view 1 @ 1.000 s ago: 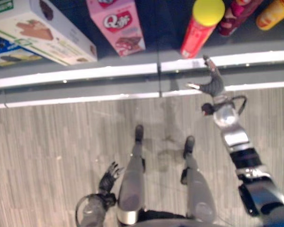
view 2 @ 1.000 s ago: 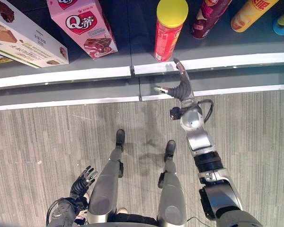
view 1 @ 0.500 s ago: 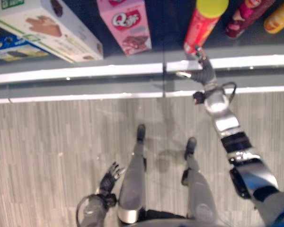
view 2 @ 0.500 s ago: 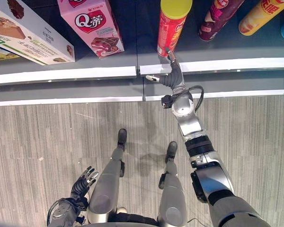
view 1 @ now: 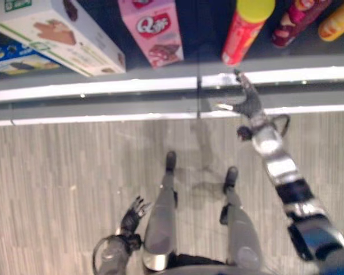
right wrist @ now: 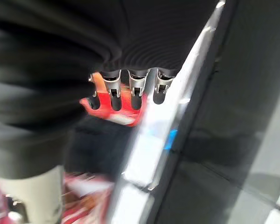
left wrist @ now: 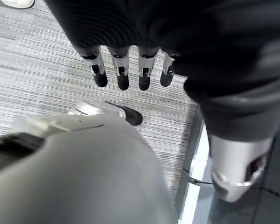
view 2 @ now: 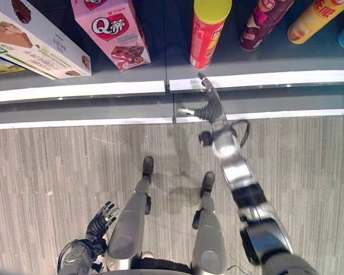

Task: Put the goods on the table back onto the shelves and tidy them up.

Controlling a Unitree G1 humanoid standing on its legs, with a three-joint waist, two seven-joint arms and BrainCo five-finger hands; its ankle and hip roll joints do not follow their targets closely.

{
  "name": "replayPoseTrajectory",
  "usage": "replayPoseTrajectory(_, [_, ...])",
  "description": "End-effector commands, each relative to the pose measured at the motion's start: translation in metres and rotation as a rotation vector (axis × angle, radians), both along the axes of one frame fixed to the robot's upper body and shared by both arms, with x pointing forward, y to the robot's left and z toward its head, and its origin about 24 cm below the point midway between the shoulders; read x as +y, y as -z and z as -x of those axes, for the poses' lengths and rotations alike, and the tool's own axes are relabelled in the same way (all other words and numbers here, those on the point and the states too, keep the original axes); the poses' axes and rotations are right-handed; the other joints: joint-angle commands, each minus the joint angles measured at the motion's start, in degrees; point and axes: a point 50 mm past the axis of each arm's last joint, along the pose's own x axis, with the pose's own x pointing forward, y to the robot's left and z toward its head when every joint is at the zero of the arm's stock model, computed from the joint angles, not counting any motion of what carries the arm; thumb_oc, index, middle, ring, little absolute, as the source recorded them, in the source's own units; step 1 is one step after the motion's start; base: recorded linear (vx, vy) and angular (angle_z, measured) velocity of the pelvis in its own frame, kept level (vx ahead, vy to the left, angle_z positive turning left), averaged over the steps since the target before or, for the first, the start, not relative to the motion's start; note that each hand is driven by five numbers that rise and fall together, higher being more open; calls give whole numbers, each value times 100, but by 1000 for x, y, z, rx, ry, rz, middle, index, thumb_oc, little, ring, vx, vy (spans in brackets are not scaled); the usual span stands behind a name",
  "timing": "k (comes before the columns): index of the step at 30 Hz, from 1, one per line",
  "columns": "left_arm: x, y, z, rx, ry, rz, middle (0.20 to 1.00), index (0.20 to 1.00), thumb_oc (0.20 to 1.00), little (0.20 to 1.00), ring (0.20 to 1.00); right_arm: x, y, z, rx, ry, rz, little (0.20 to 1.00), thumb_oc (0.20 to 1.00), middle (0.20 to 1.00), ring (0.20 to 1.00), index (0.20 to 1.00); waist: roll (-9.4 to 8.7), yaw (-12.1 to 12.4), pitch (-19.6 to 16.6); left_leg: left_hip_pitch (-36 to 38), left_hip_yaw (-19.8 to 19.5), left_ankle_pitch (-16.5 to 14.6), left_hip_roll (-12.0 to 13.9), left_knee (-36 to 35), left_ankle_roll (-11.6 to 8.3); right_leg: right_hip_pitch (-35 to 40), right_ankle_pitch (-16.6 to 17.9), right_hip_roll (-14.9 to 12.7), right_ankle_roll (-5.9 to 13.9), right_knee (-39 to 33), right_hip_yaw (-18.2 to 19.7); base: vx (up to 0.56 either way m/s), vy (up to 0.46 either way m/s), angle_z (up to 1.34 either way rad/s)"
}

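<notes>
- Left hand (view 2: 103, 216): lower left of the frame, low beside the body above the floor (view 2: 51, 172). Fingers straight and relaxed, holding nothing; idle.
- Right hand (view 2: 209, 104): upper centre of the frame, arm extended to the shelf edge (view 2: 258, 79). Fingers spread apart, thumb out to the side, empty. The longest fingertip lies just below the base of the red can (view 2: 207, 35).
- Red can with yellow lid: upright on the shelf, near its front edge, apart from the hand.
- Step in hand, as judged: tidying goods on the shelf, with the right hand at the red can.
- Next move: draw the right hand back away from the can and the shelf, leaving the can standing.
- Farther along the shelf: pink carton (view 2: 110, 31), white box (view 2: 34, 43), maroon can (view 2: 261, 23), orange can (view 2: 311, 20).
- Limits: the shelf goods are cut off at the top of the frame. The right wrist view is blurred, so contact with the can cannot be confirmed.
</notes>
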Motion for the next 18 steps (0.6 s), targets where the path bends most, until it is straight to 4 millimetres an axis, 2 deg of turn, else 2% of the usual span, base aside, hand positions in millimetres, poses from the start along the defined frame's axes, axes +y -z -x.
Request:
replayPoseTrajectory(1, [-7,11,19,74,59,-19,1000,1000,1000,1000,1000,15,-17,15,-82,-178,-31,1000,1000,1000,1000,1000,-43,-188,-142,775,-26,-423,251,-393,135,629,21,-336,-268,508,198,21,-49,-10])
replayPoseTrajectory(4, [2,10,14,80,57,-44,1000,1000,1000,1000,1000,16,3,33,10,-265,-107,1000,1000,1000,1000,1000,-255,-341,-142,1376,79,-508,227,-393,174,1152,5,-233,-335,295,150,0,-83,-11])
replayPoseTrajectory(5, [6,10,15,91,67,-63,1000,1000,1000,1000,1000,12,9,38,38,-272,-106,1000,1000,1000,1000,1000,-308,-410,-261,1522,117,-556,218,-393,193,1289,-14,-200,-353,231,150,89,-127,-24])
replayPoseTrajectory(6, [11,14,21,121,71,-75,1000,1000,1000,1000,1000,-2,27,47,106,-240,-199,1000,1000,1000,1000,1000,-370,-607,-664,1709,204,-665,219,-393,230,1415,-52,-138,-395,114,155,94,-131,-25])
replayPoseTrajectory(8, [12,13,23,126,99,-88,1000,1000,1000,1000,1000,-19,37,55,132,-191,-277,1000,1000,1000,1000,1000,-355,-772,-1066,1802,229,-721,225,-393,258,1479,-87,-81,-404,40,146,55,-95,-23])
replayPoseTrajectory(9, [12,13,23,126,99,-88,1000,1000,1000,1000,1000,-19,37,55,132,-191,-277,1000,1000,1000,1000,1000,-355,-771,-1065,1805,230,-722,225,-393,258,1482,-87,-81,-404,39,147,35,-46,-18])
replayPoseTrajectory(12, [9,13,23,131,113,-89,1000,1000,1000,1000,1000,-48,42,69,133,-108,-338,1000,1000,1000,1000,1000,-301,-1072,-1717,2073,334,-724,336,-393,291,1575,-178,124,-399,-117,184,15,-125,-17])
replayPoseTrajectory(13, [9,14,24,132,114,-88,1000,1000,1000,1000,1000,-48,42,69,134,-108,-338,1000,1000,1000,1000,1000,-293,-1067,-1719,2093,341,-753,344,-393,287,1593,-199,131,-399,-117,184,-23,-148,-23])
replayPoseTrajectory(14, [5,15,25,136,108,-78,1000,1000,1000,1000,1000,-56,39,72,112,-84,-348,1000,1000,1000,1000,1000,-314,-1157,-1981,2121,306,-759,366,-393,339,1565,-266,246,-397,-117,283,-30,-98,-27])
replayPoseTrajectory(17, [1,16,24,141,115,-71,1000,1000,1000,1000,1000,-60,35,69,96,-60,-353,1000,1000,1000,1000,1000,-297,-1240,-2175,2329,338,-706,416,-393,356,1561,-269,341,-370,-117,347,-37,-113,-22])
replayPoseTrajectory(18, [1,16,21,137,110,-72,1000,1000,1000,1000,1000,-63,27,65,78,-49,-286,1000,1000,1000,1000,1000,-286,-1249,-2287,2582,138,-476,312,-393,327,1521,-189,422,-376,-117,499,-37,-131,-26])
